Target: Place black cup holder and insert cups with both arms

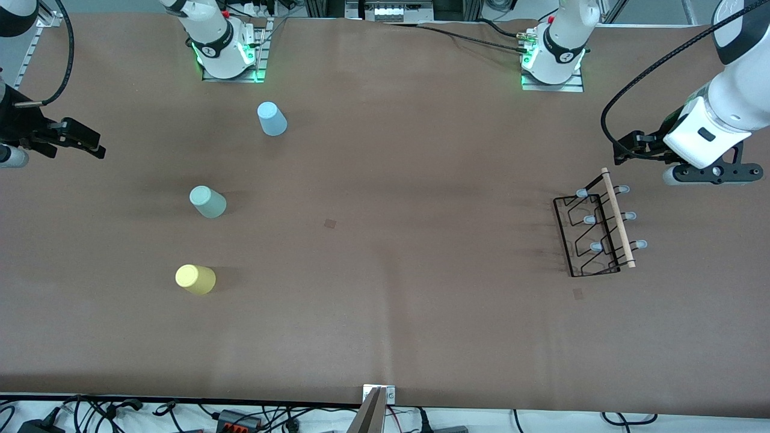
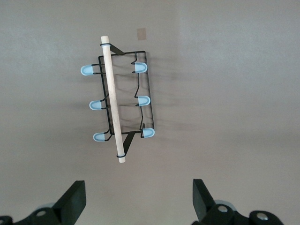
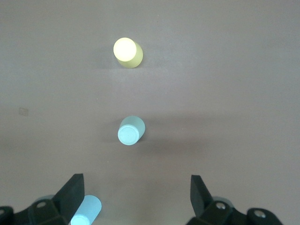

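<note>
**tabletop_tom:** So what's on the bench? Biggest stuff first.

**wire_rack_fan:** Big brown table (image 1: 385,313), two white Franka arms based along its top edge. The left arm (image 1: 731,102) hangs up in the air at its own end of the table, and the left gripper (image 2: 138,199) sits above bare tabletop just beside the black cup holder (image 1: 595,231), fingers (image 2: 75,199) spread wide with nothing between them. The right arm (image 1: 24,129) is at its own end of the table, right gripper (image 3: 136,197) over the table near the cups, jaws also wide apart and empty.

**tabletop_tom:** And the holder itself?

**wire_rack_fan:** It stands on the table toward the left arm's end, wooden rod (image 1: 618,218) along the top, six grey-blue tipped prongs, all bare.

**tabletop_tom:** Cups?

**wire_rack_fan:** All three toward the right arm's end, well apart from the holder, each upside down. The light blue cup (image 1: 272,118) is farthest from the front camera, the sage green cup (image 1: 207,201) is between the other two, and the yellow cup (image 1: 195,279) is nearest. None touch each other.
</note>
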Robot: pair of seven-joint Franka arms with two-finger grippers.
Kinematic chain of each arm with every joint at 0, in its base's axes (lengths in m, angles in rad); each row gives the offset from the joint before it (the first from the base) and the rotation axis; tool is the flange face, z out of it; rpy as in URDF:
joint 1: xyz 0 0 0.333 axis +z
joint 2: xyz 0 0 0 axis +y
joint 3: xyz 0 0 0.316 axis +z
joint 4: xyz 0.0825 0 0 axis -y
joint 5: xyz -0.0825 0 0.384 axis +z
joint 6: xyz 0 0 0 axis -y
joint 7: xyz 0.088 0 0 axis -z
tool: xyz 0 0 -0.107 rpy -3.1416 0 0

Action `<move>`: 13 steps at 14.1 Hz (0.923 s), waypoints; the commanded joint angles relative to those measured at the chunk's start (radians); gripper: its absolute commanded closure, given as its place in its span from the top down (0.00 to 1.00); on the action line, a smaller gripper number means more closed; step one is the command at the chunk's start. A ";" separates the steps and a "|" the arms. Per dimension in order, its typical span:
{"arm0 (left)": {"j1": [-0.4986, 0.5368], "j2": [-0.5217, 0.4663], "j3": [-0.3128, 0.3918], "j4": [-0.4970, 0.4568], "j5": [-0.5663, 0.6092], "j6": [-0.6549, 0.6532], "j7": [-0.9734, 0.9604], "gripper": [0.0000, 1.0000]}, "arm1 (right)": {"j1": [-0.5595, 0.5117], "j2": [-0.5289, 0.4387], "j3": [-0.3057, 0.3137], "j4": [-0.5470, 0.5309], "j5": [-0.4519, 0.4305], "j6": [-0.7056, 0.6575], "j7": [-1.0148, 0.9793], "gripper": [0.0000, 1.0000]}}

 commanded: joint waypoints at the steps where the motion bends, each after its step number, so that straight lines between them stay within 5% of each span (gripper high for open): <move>1: 0.000 -0.011 0.001 -0.005 -0.018 0.004 -0.018 1.00 | -0.005 -0.019 0.008 -0.008 -0.014 -0.005 0.004 1.00; 13: 0.000 -0.001 -0.001 0.014 -0.016 0.004 -0.019 1.00 | 0.003 0.007 0.009 -0.004 -0.008 0.004 0.002 1.00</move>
